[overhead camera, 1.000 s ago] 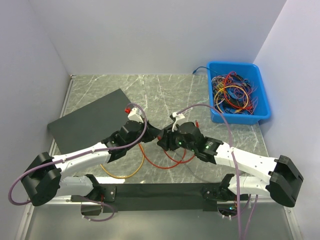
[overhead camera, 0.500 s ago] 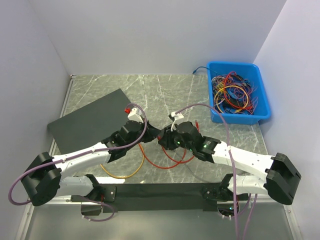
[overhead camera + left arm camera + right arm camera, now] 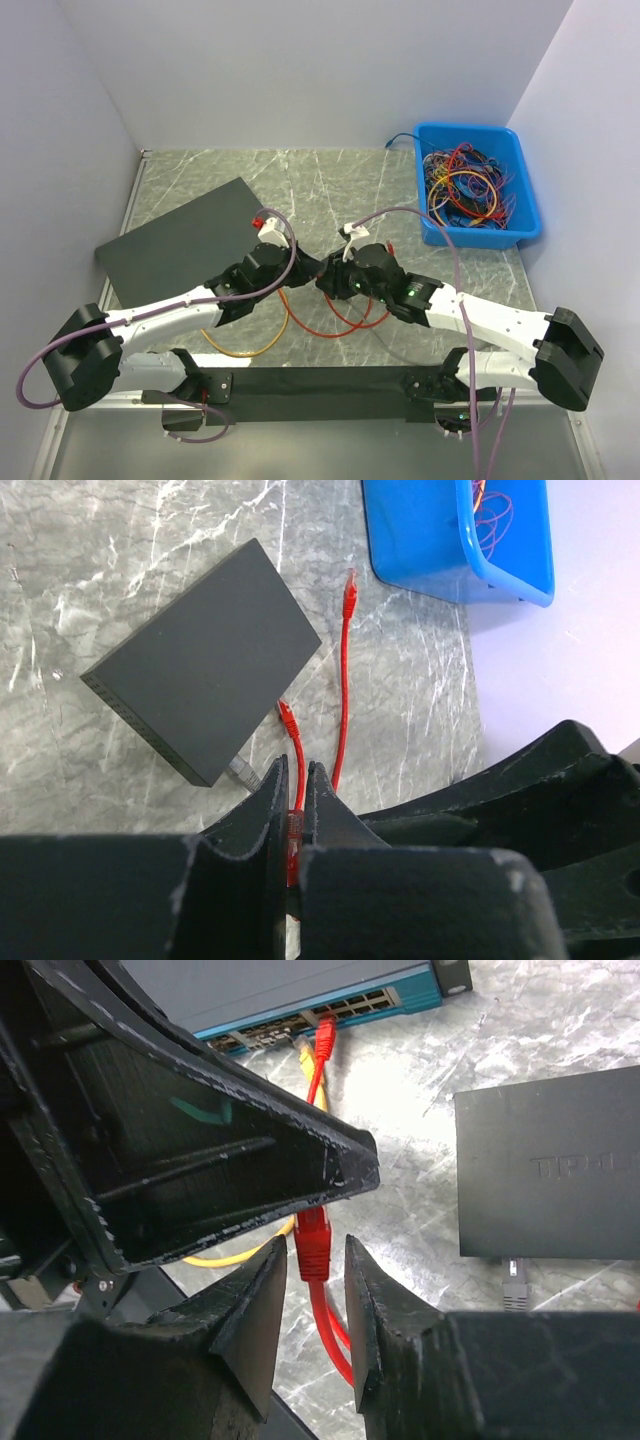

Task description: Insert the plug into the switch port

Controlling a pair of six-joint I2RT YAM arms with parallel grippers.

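Red cable (image 3: 293, 830) sits clamped in the left end effector (image 3: 297, 770), its plug (image 3: 285, 715) up in the air between the two end effectors, so insertion looks not yet done. The right end effector (image 3: 315, 1252) brackets the same red plug (image 3: 313, 1232); I cannot tell whether it grips. Counted: two arms, two switches, one yellow cable (image 3: 250, 345), one blue bin (image 3: 466, 128).

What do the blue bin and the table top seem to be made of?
The bin: likely plastic, smooth uniform blue with a moulded rim. The table top: grey-green with white veins, like marble or printed laminate; cannot tell which.
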